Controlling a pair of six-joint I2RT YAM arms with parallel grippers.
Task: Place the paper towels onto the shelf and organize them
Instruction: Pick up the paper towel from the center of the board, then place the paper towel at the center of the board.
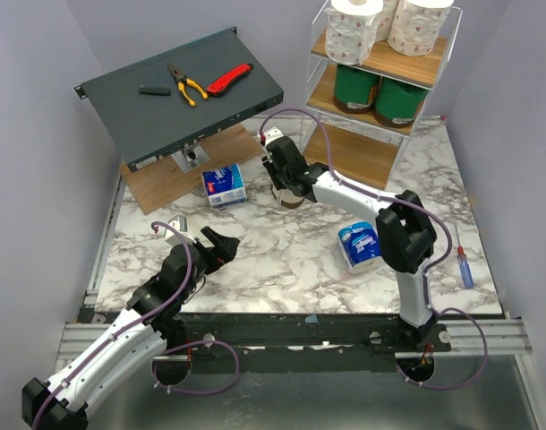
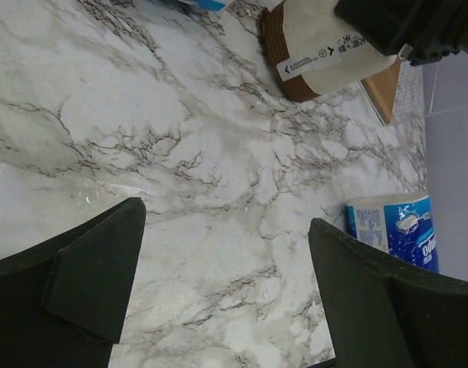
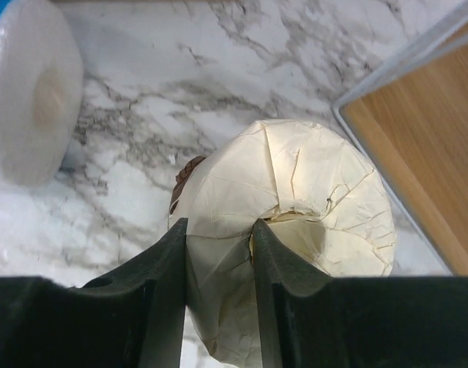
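The shelf [image 1: 425, 67] stands at the back right. Three white pink-print rolls [image 1: 354, 31] are on its top board and two green-wrapped rolls [image 1: 376, 94] on the middle board; the bottom board [image 1: 354, 157] is bare. My right gripper [image 1: 286, 184] is shut on the plain cream roll [image 3: 311, 176], with one finger in its core and one outside, just left of the bottom board [image 3: 418, 153]. I cannot tell whether the roll touches the table. My left gripper [image 2: 226, 218] is open and empty over the marble. Blue-and-white packs lie at the back left [image 1: 225, 184] and the right [image 1: 360, 245].
A slanted dark grey metal box [image 1: 166, 112] at the back left carries pliers [image 1: 187, 85] and a red knife [image 1: 230, 79]; a flat wooden board [image 1: 161, 184] lies under it. A blue-handled screwdriver [image 1: 464, 262] lies near the table's right edge.
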